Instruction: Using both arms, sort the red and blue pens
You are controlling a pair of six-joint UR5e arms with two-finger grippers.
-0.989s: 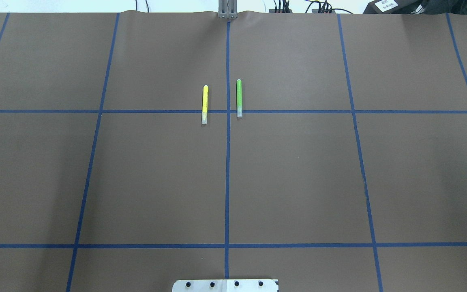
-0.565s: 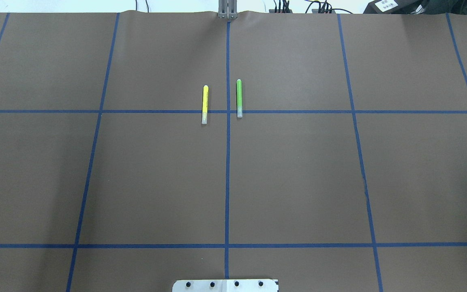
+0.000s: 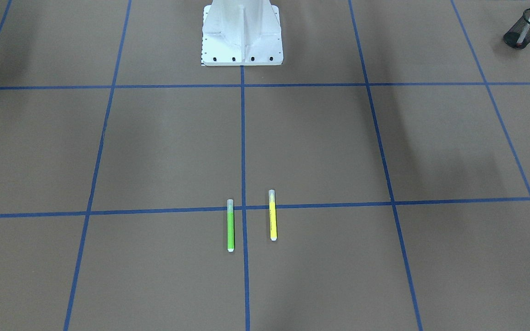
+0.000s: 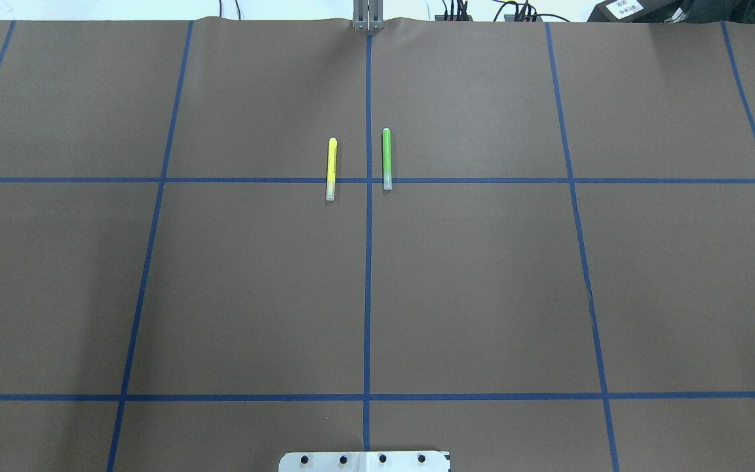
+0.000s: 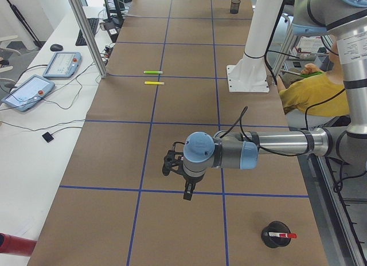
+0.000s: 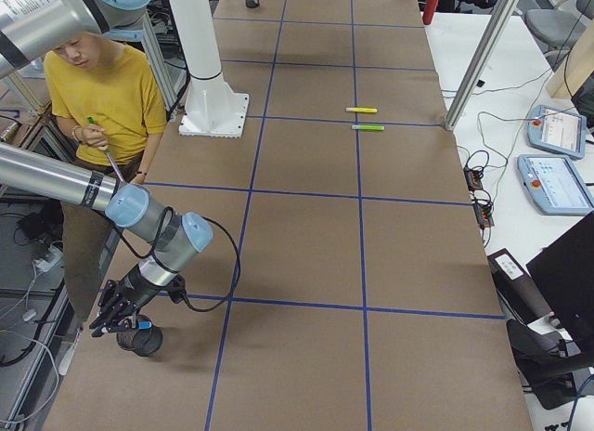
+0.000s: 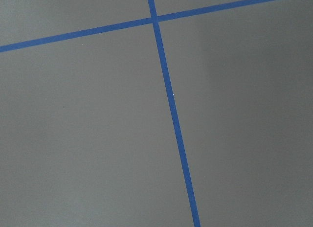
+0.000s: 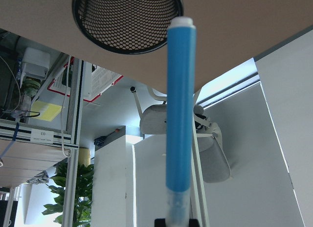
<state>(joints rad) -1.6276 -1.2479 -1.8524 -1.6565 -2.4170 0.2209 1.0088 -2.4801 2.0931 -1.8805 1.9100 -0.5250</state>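
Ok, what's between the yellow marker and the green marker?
Only two strips of blue tape, one lengthwise and one crosswise, crossing between the yellow marker and the green marker; the rest is bare brown table cover. The overhead view shows it, the front-facing view too.

No change visible in the overhead view over the last second: yellow marker (image 4: 330, 169) and green marker (image 4: 387, 159) in the same spots either side of the centre tape line (image 4: 368, 262). For the remaining views, no earlier pictures to compare against.
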